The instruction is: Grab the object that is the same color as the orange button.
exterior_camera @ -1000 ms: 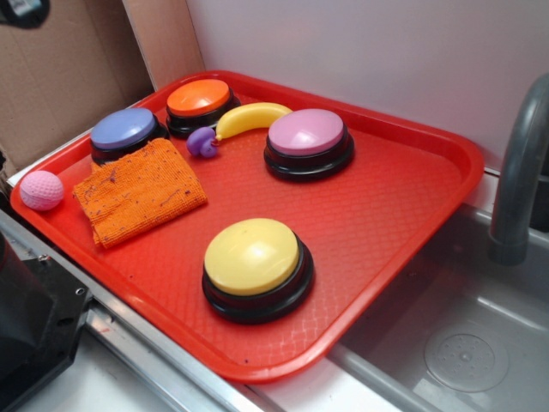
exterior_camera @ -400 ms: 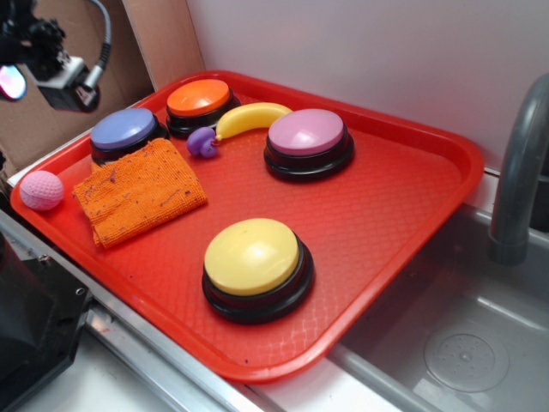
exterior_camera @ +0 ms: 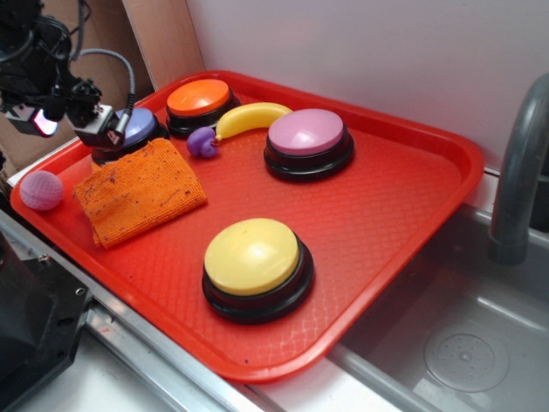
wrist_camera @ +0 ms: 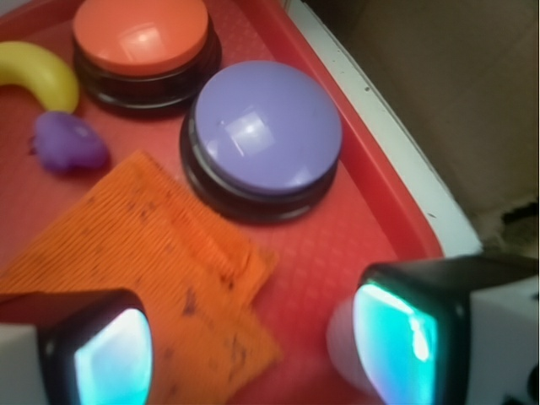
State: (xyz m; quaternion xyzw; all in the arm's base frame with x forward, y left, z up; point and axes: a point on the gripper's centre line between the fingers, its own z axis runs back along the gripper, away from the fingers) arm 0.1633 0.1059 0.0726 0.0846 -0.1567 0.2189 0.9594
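Note:
The orange woven cloth (exterior_camera: 140,190) with dark specks lies flat at the left of the red tray (exterior_camera: 386,206). The orange button (exterior_camera: 199,97) stands at the tray's back left. My gripper (exterior_camera: 67,129) hovers above the tray's left edge, just behind the cloth and in front of the blue button (exterior_camera: 139,125). It is open and empty. In the wrist view the gripper (wrist_camera: 253,354) spans the cloth's corner (wrist_camera: 160,253), with its left finger over the cloth. The orange button (wrist_camera: 141,35) is at the top.
A pink ball (exterior_camera: 41,190) sits at the tray's left edge, beside my right finger. A yellow banana (exterior_camera: 251,117) and a small purple toy (exterior_camera: 202,142) lie behind the cloth. The pink button (exterior_camera: 307,133) and yellow button (exterior_camera: 253,256) stand further right. A sink (exterior_camera: 463,343) and faucet (exterior_camera: 523,163) are at the right.
My gripper has come into view from the upper left and moved down and right, to above the tray's left edge by the cloth. Nothing on the tray has moved.

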